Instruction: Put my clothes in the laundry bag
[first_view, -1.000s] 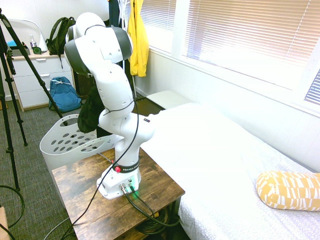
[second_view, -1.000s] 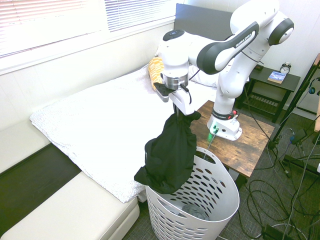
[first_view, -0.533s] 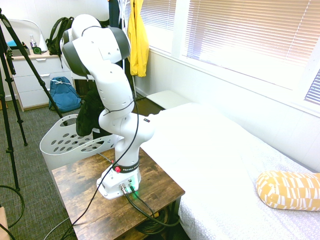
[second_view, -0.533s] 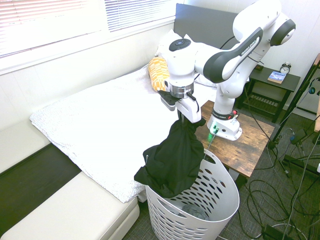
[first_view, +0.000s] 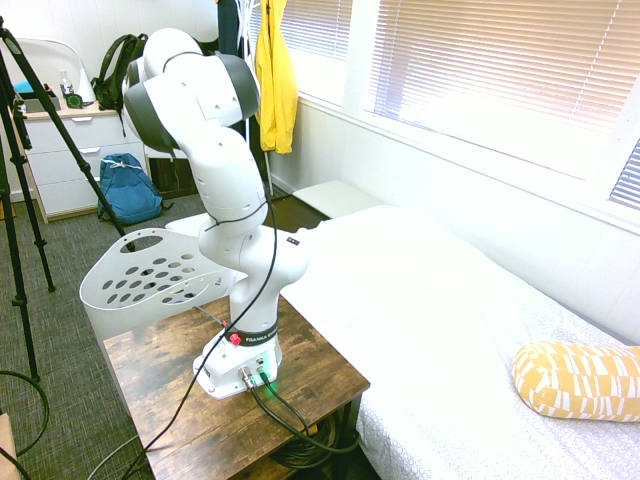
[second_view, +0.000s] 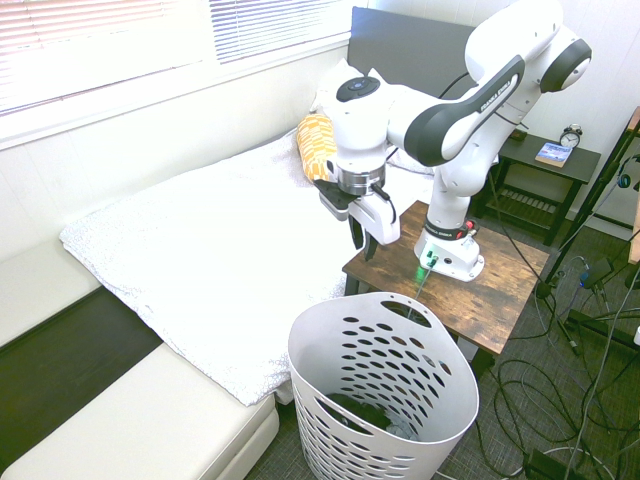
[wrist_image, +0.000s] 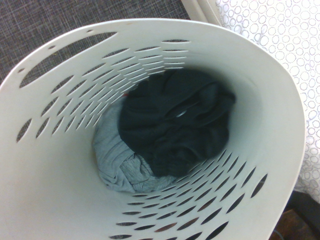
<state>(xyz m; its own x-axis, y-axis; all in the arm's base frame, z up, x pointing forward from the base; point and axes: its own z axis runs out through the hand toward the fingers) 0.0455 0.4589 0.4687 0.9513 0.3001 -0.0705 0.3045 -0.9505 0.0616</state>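
The black clothes (wrist_image: 175, 127) lie crumpled at the bottom of the white laundry bag (wrist_image: 50, 190), a holed plastic basket, on top of a grey garment (wrist_image: 117, 160). In the second exterior view only a dark patch of the clothes (second_view: 358, 410) shows through the inside of the laundry bag (second_view: 400, 360). My gripper (second_view: 366, 238) hangs open and empty above the basket's far rim, pointing down. In the first exterior view the laundry bag (first_view: 150, 275) stands beside the wooden table and the arm hides the gripper.
The arm stands on a wooden side table (second_view: 490, 290) between the basket and the white bed (second_view: 200, 260). A yellow pillow (first_view: 580, 380) lies on the bed. A blue backpack (first_view: 128, 188) and a yellow jacket (first_view: 277, 80) are at the far wall.
The fingers have opened and the black clothes have dropped out of them into the laundry bag. The arm has barely moved in the last half second.
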